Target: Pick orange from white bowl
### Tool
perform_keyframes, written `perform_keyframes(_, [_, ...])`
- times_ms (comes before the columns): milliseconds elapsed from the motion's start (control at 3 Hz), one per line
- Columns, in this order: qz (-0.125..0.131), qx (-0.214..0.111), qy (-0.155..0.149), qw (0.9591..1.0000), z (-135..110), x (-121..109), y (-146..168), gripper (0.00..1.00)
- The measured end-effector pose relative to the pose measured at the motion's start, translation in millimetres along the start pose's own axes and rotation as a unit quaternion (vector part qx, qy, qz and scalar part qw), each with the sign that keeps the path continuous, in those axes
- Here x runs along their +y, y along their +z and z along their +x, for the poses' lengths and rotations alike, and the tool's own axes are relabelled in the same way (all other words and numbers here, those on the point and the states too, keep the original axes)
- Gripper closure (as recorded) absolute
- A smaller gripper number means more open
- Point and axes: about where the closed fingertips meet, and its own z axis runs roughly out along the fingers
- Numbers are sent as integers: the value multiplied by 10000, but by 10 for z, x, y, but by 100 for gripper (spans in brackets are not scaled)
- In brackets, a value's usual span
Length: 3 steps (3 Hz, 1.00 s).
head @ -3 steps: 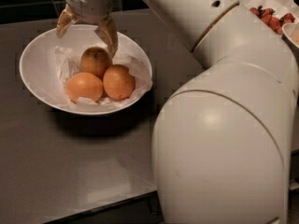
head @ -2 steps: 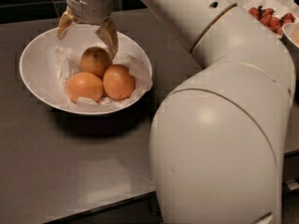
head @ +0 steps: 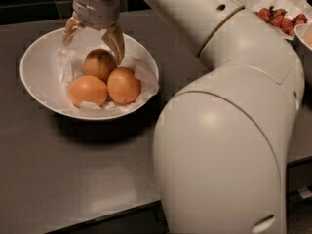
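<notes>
Open claw (head: 92, 48) straddling orange (head: 99, 65), in white bowl (head: 39, 77), moved slightly lower.

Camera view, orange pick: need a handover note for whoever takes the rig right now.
Claw: open, low over the back of the wide shallow white paper-lined bowl. Its fingers stand on either side of the top of the dull brownish-yellow round orange, not closed on it.
Things: that orange lies in the bowl at the back, against two brighter smooth oranges in front. The bowl stands on the dark grey table.
Done: claw lined up over the orange.
Left: lower, close on the orange, lift it clear of the bowl.
</notes>
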Motion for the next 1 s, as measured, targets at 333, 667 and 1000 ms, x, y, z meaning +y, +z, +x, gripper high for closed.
perform_keyframes(333, [-17, -50, 11, 10000, 4, 12, 39, 22])
perform_keyframes(667, [-17, -92, 16, 10000, 8, 18, 73, 21])
perform_keyframes(1000, [-15, -120, 7, 9999, 14, 15, 103, 22])
